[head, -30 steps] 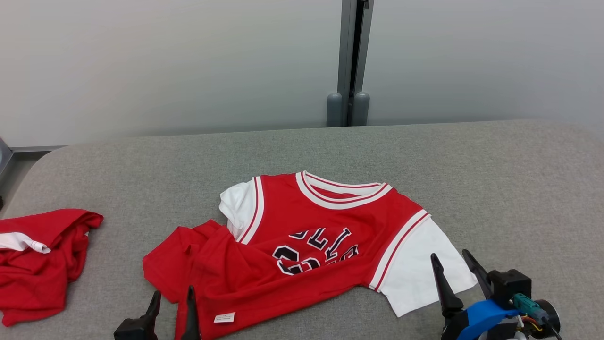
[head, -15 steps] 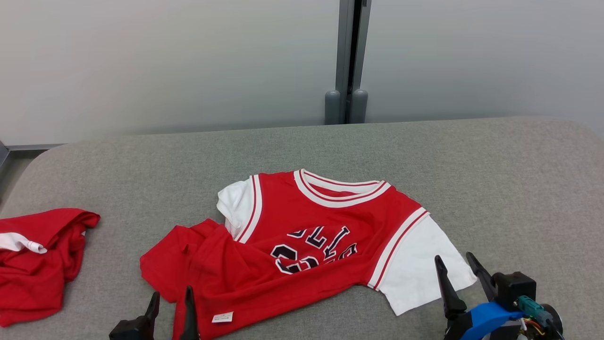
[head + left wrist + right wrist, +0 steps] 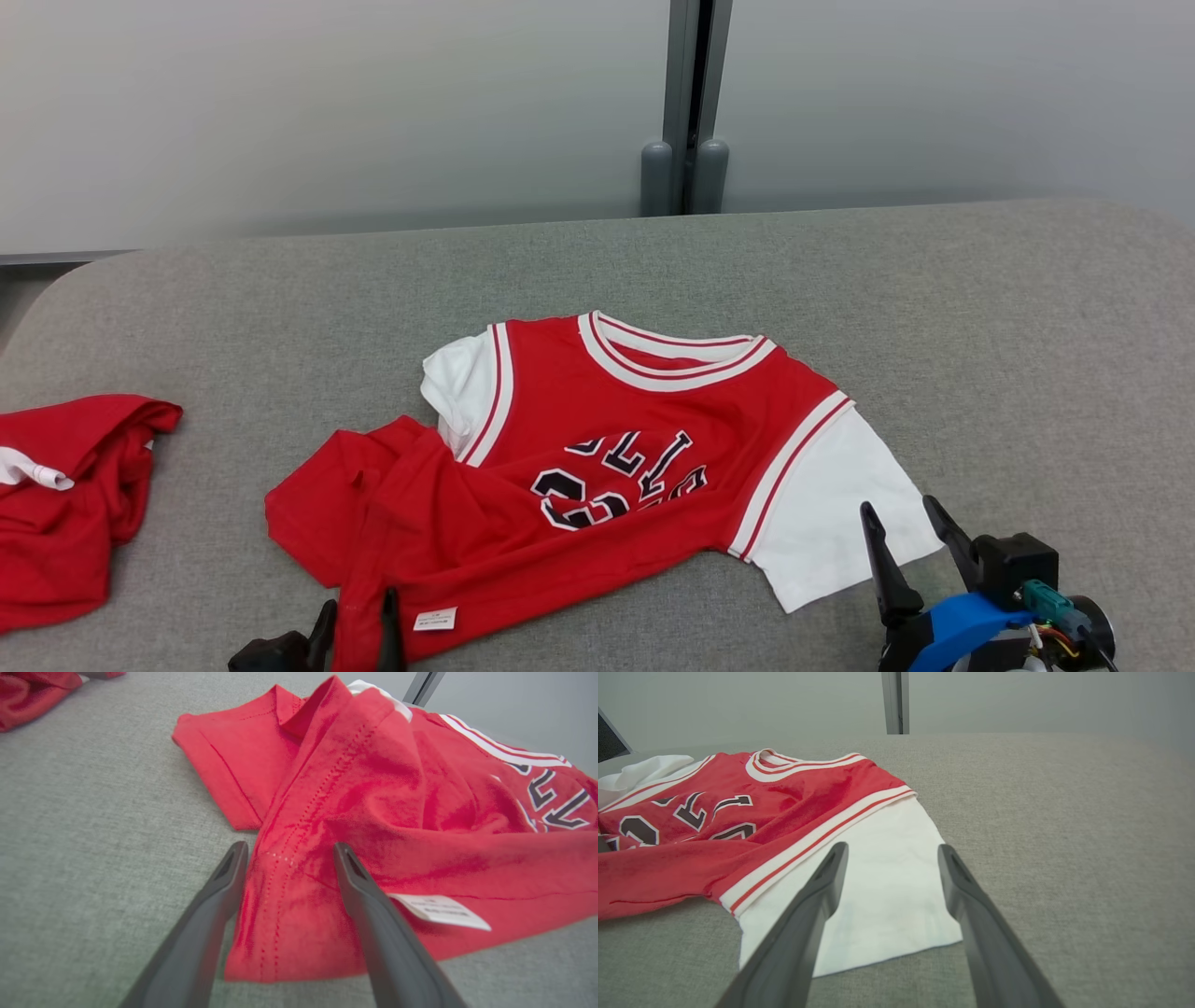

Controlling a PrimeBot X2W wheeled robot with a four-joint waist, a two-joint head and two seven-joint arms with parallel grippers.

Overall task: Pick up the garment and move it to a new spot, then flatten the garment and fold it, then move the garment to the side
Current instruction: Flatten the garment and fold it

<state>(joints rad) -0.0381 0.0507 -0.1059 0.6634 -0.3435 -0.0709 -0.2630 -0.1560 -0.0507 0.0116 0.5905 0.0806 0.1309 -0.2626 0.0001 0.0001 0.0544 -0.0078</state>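
Item: red jersey (image 3: 607,448), crumpled, mid-table (image 3: 980,308), its near left hem doubled over.
Left gripper (image 3: 289,847): fingers apart, straddling that bunched hem.
Right gripper (image 3: 893,847): fingers apart, over the white sleeve (image 3: 882,882).
Risk: the left pinch likely catches doubled layers, dragging the fold along. The thin sleeve may slip.
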